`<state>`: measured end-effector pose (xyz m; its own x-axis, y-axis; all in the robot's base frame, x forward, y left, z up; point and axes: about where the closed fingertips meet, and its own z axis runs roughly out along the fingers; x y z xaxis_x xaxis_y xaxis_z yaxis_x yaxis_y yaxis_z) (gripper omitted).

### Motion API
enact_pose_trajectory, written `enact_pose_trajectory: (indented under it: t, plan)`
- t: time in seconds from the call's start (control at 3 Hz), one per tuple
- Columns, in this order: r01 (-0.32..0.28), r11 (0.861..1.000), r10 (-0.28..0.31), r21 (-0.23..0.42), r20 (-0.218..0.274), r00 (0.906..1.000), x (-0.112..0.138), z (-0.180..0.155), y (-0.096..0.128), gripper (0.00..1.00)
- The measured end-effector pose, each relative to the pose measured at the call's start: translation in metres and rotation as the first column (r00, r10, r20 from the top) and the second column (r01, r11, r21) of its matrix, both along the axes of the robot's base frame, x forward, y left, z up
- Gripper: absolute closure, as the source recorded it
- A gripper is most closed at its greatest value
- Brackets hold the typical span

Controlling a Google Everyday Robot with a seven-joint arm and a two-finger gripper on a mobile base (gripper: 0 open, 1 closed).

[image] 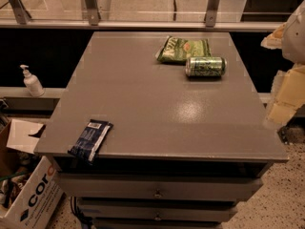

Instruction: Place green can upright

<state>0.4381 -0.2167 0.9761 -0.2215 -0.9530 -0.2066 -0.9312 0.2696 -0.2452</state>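
- My gripper [287, 92] hangs past the right edge of the grey cabinet top [152, 109]; it is spread open
- The green can [205, 66] lies on its side, far right, just beside the crinkled green snack bag [183, 50]
- I'd take the smooth round metal body squarely across its width, since it should roll easily, then stand it on a flat end

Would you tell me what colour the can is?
Green patterned can, camera view; end effector at right edge.
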Motion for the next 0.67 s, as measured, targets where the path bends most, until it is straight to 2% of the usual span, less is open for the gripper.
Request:
enact_pose_trajectory:
  t: [0.67]
  plan:
    - [-0.002, 1.000, 0.002, 0.004, 0.007, 1.0000, 0.0085, -0.0022, 0.0001, 0.00]
